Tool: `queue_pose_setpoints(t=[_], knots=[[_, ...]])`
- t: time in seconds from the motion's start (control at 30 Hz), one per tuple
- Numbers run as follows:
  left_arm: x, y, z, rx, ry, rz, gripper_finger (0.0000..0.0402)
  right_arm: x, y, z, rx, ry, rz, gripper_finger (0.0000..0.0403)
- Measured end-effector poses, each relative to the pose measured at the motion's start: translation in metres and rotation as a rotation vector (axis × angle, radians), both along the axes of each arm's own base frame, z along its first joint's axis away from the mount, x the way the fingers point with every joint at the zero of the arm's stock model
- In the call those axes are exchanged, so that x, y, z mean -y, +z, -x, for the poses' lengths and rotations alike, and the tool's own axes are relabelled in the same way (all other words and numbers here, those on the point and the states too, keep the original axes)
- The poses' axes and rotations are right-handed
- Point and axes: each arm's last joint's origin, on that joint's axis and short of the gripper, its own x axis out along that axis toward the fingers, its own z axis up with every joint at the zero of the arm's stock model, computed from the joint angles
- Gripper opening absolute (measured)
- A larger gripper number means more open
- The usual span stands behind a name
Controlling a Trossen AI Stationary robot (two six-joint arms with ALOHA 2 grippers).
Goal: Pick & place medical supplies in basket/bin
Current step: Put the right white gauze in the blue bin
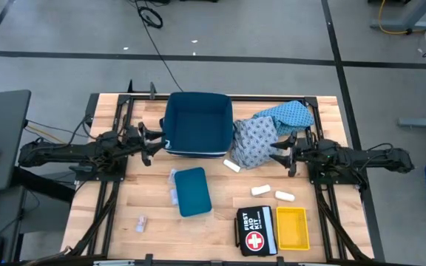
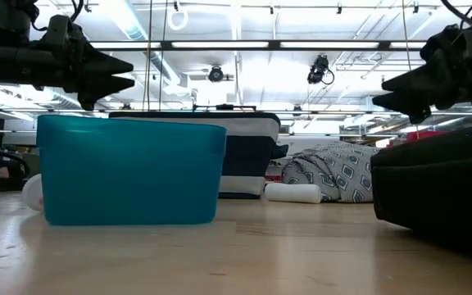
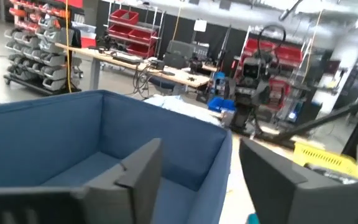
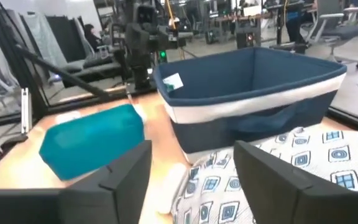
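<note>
The two patterned cloth garments [image 1: 271, 131] lie heaped just right of the navy basket [image 1: 195, 124], one edge touching its wall. They look soft and light (likely to sag and drag), so a pinch on a raised fold near the top seems best. The right tool [image 1: 281, 153] hovers above the heap, fingers spread, holding nothing. The left tool [image 1: 151, 142] is also released, at the basket's left wall. White rolls [image 1: 231, 165] lie in front of the basket, beside a teal box [image 1: 192, 191].

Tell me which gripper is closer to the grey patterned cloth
Right. The right gripper hovers at the grey patterned cloth's edge; the left gripper is across the blue basket from it.
</note>
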Motion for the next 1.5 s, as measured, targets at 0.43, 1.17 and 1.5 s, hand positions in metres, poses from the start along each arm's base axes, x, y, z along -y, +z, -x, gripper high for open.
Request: queue_pose_setpoints(t=[0.43,1.17,1.5], knots=[[0.001,-0.002,-0.001,-0.025,-0.042,-0.030,0.0252,-0.009,0.048,-0.039,-0.392,0.084,0.078,0.0229],[0.002,-0.007,-0.002,-0.081,-0.069,-0.036,0.0252,-0.070,0.051,-0.078,-1.399,0.184,-0.175,0.0229],[0.002,-0.007,-0.002,-0.082,-0.080,-0.044,0.0252,-0.095,0.038,-0.081,-1.444,0.198,-0.214,0.0229]])
